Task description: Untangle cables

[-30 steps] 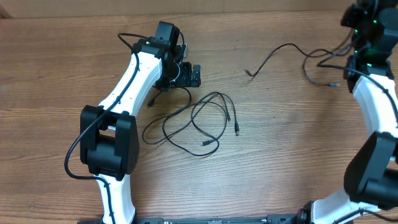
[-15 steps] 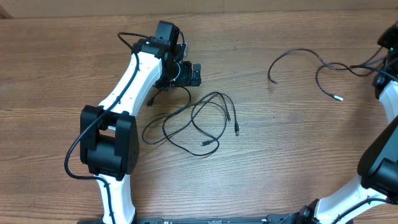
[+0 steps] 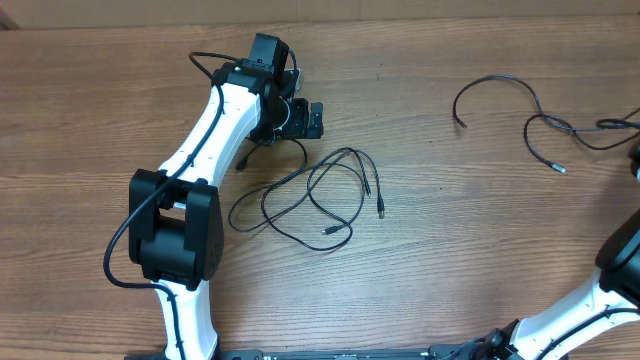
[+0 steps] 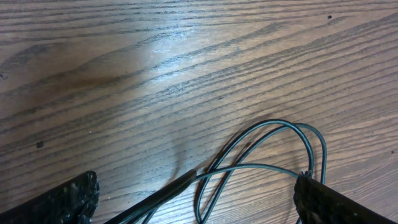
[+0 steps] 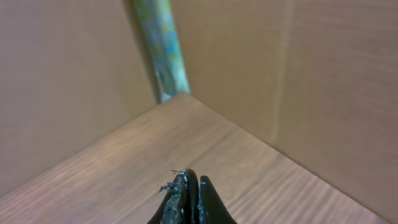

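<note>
Overhead: 1 freed cable (image 3: 500,82) lies at upper right, while the looped bundle (image 3: 318,195) at centre of the tabletop (image 3: 450,270) is left to untangle.
Left wrist: the left claw (image 4: 198,202) is wide, with loops between its fingers.
Right wrist: the right claw (image 5: 189,198) is pinched closed; I cannot tell if it holds anything.

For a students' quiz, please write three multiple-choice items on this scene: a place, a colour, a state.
1. Where on the table does the lone cable lie? A. right side B. middle C. front edge
2. What colour is the looped bundle? A. white B. black C. red
3. The fingers of the left gripper are: A. shut on a plug B. shut, empty C. wide apart
1 A: overhead, it lies alone at the right. 2 B: black cords on brown wood. 3 C: the fingers sit at opposite corners of the left wrist view.
</note>
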{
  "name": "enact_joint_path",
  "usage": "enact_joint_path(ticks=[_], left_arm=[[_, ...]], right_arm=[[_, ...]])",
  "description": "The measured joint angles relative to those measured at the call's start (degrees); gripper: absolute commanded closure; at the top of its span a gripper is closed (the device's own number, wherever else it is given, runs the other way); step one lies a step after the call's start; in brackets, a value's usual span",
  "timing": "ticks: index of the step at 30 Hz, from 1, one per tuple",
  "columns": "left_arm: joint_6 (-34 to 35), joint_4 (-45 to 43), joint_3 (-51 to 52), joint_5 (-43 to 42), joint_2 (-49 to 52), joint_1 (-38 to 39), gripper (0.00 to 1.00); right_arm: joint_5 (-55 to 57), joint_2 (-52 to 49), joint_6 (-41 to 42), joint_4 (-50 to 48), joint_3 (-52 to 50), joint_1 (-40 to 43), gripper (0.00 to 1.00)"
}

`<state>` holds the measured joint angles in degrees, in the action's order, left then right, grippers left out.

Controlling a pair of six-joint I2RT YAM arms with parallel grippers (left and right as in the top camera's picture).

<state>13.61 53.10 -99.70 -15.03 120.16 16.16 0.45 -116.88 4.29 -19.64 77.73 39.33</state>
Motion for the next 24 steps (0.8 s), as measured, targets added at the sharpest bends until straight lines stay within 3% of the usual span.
enact_joint_path(ticks=[3, 5, 8, 10, 19, 24], left_arm=[[-0.02, -0.02, 0.00, 0.00, 0.00, 0.00, 0.01], [-0.02, 0.00, 0.00, 0.00, 0.00, 0.00, 0.00], [-0.02, -0.02, 0.00, 0.00, 0.00, 0.00, 0.00], [-0.02, -0.02, 0.00, 0.00, 0.00, 0.00, 0.01], [-0.02, 0.00, 0.00, 0.00, 0.00, 0.00, 0.00], [-0.02, 0.00, 0.00, 0.00, 0.00, 0.00, 0.00]], right_arm=[[0.00, -0.09, 0.07, 0.00, 0.00, 1.18, 0.92], [0.00, -0.09, 0.39, -0.02, 0.00, 1.64, 0.79], [0.07, -0.09, 0.50, 0.04, 0.00, 2.23, 0.44], [0.13, -0.09, 0.57, -0.07, 0.00, 2.32, 0.00], [-2.80, -0.09, 0.22, 0.22, 0.00, 2.29, 0.00], [-11.21, -0.09, 0.24, 0.26, 0.00, 2.29, 0.00]])
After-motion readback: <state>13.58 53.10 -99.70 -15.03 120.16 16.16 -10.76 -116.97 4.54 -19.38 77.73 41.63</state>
